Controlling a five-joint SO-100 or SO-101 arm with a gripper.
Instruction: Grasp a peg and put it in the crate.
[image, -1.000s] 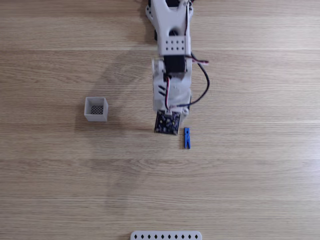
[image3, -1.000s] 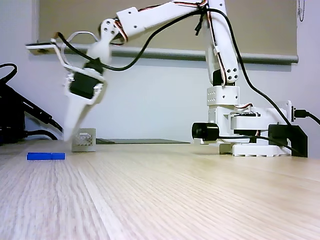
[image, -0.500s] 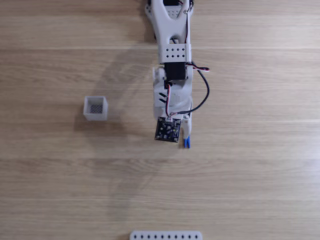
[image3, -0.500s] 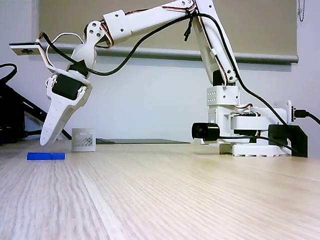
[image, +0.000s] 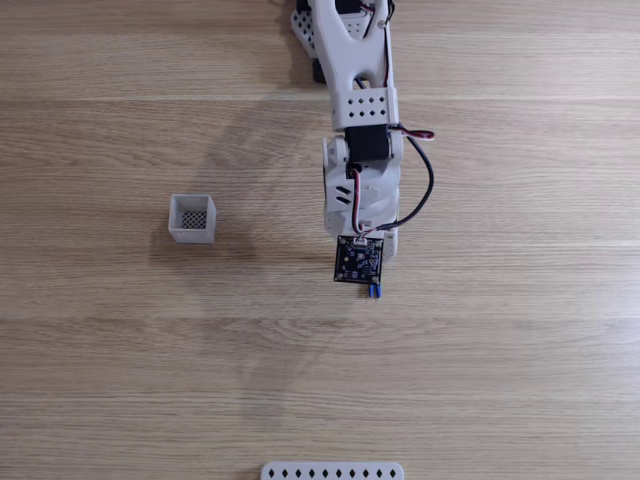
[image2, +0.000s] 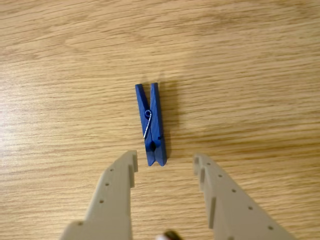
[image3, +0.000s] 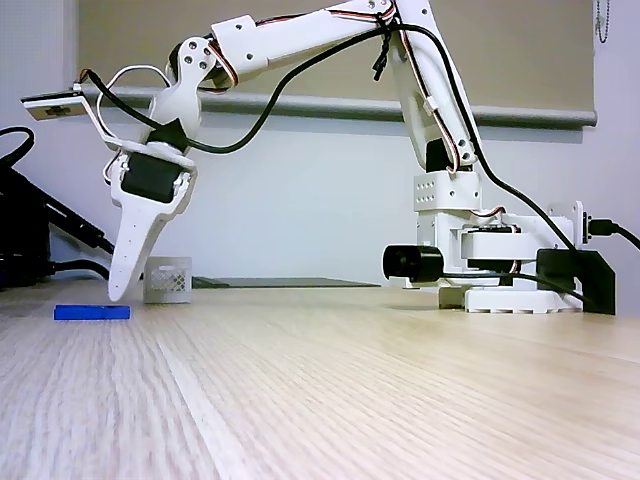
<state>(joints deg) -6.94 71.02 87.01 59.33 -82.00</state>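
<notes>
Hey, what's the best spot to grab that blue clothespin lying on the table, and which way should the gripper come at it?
Probably across the middle of the peg, near its wire spring, coming straight down from above. It lies flat on the wooden table, long and slim, so only its two long sides offer a pinch. In the wrist view the open gripper already lines up with its length, jaws apart near its closed end.

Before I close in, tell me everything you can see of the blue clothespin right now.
The slim bright-blue plastic clothespin lies flat on the light wooden table, untouched. In the wrist view it runs lengthwise away from the camera: two blue arms joined by a small metal spring at mid-length, splayed into a V at the far end and closed at the near end. That near end sits between the tips of the open gripper, closer to the left finger. It looks intact. The low fixed view shows it flat below the gripper.
</notes>
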